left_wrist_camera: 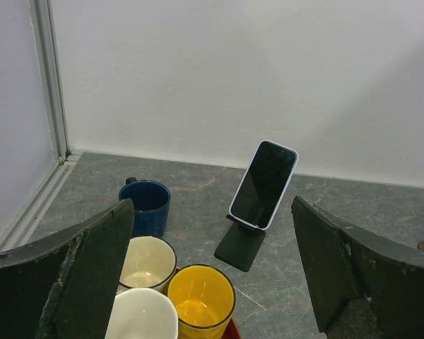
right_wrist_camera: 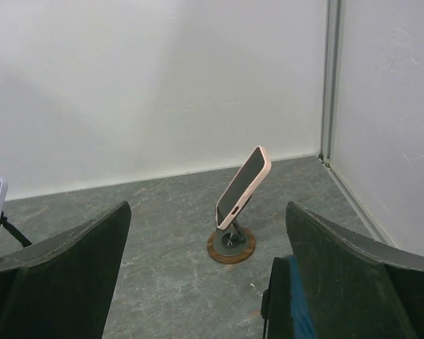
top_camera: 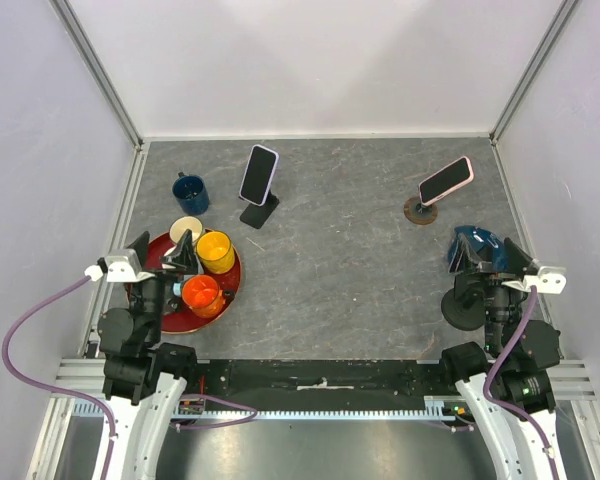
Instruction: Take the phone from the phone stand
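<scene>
A phone in a pale lilac case leans on a black folding stand at the back centre-left; both show in the left wrist view, phone and stand. A phone in a pink case sits tilted on a round wood-rimmed stand at the back right; the right wrist view shows that phone and stand. My left gripper is open and empty above the red tray, well short of the lilac phone. My right gripper is open and empty, short of the pink phone.
A red tray at the left holds a yellow mug, an orange mug and a cream mug. A dark blue mug stands behind it. A blue object lies under my right gripper. Walls enclose three sides.
</scene>
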